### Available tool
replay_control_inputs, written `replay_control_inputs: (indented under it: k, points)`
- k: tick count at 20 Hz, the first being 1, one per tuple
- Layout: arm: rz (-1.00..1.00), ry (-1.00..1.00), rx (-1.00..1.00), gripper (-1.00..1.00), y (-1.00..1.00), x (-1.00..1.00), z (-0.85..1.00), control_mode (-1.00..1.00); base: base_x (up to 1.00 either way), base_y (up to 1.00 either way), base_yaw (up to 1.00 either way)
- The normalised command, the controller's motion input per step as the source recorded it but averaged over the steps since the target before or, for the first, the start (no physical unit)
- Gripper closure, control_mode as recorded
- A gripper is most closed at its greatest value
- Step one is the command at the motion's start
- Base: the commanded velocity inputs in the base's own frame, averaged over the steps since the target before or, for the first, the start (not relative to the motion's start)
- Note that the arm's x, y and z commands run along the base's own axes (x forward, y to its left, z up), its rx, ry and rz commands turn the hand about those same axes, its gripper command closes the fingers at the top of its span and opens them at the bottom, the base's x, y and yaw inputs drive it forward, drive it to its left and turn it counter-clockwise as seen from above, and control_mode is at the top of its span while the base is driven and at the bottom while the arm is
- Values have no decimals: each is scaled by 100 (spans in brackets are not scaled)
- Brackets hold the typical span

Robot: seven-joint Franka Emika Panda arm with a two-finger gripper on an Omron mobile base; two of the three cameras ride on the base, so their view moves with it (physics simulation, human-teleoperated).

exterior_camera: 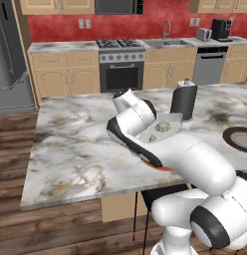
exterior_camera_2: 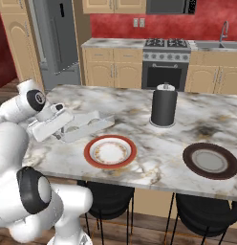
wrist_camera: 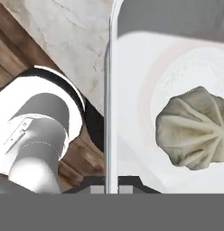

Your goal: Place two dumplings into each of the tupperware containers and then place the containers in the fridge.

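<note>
On the marble island in the left base view, your arm lifts the translucent white container (exterior_camera: 163, 128), tilted, a dumpling (exterior_camera: 163, 127) inside; bare counter (exterior_camera: 75, 149) spreads leftward, the fridge (exterior_camera: 11, 55) stands far left. In the right base view, the container (exterior_camera_2: 84, 125) hangs beside the red-rimmed plate (exterior_camera_2: 110, 152), near the island's edge. In the hand view, your gripper (wrist_camera: 111, 188) is clamped shut on the container's rim (wrist_camera: 109, 113); the pleated beige dumpling (wrist_camera: 193, 133) lies inside.
</note>
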Motion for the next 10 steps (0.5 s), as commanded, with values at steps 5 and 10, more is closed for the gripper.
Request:
replay_control_inputs:
  k: [5, 10]
  points:
    - [47, 0, 1, 100, -93, -83, 30, -100, 0, 0, 0]
    - [55, -2, 12, 100, -74, -77, 28, -100, 0, 0, 0]
